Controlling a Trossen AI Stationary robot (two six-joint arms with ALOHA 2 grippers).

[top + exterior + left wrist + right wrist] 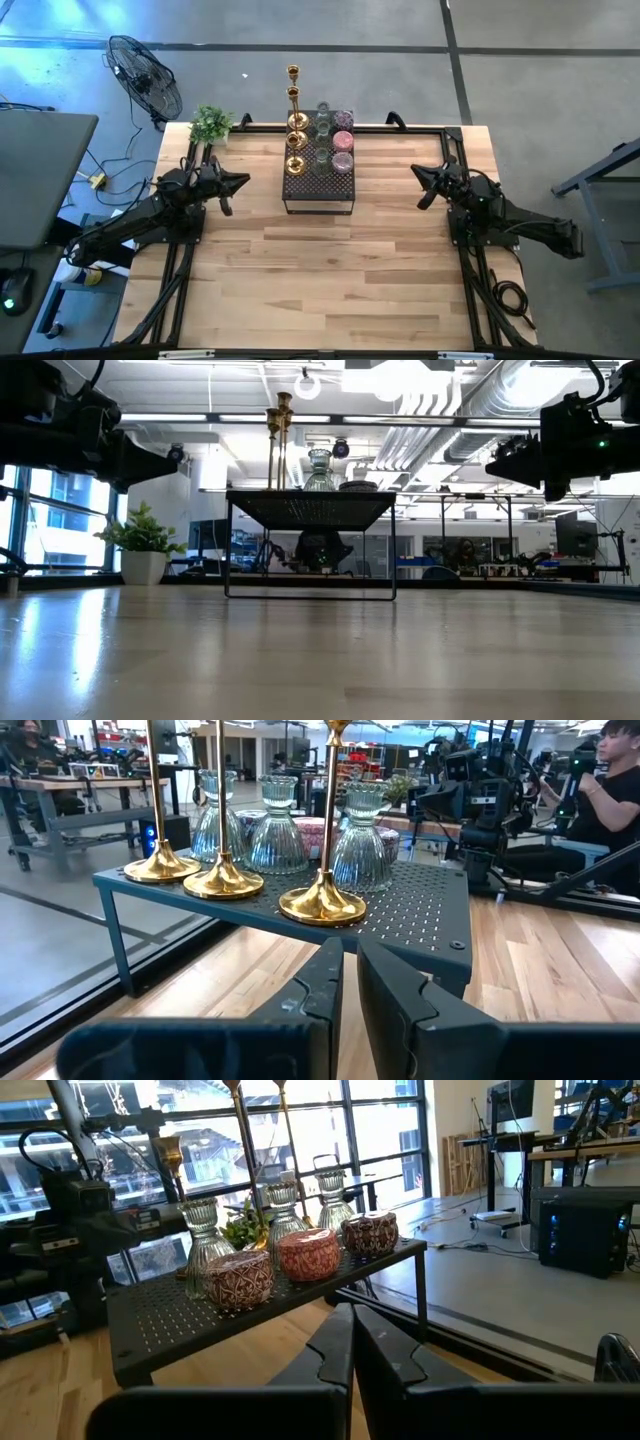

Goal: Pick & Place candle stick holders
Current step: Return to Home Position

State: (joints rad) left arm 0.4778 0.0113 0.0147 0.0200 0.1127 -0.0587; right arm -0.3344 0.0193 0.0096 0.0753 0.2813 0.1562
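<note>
The holders point(320, 135) stand on the black shelf point(318, 190) at the far middle of the table point(330, 270). The left tool point(246, 181) and the right tool point(415, 173) hang at either side of the shelf, apart from the holders, both with fingers pressed together.

Table top point(320, 280): light wood planks, smooth, satin sheen.
Shelf point(425, 910): dark perforated metal, matt.
Gold candlesticks point(322, 905): polished metal, mirror-glossy bases.
Ribbed holders point(361, 845): clear greenish glass, glossy.
Squat jars point(308, 1253): patterned pink and red surface, faint gloss.
Plant pot point(143, 566): white, matt.
</note>
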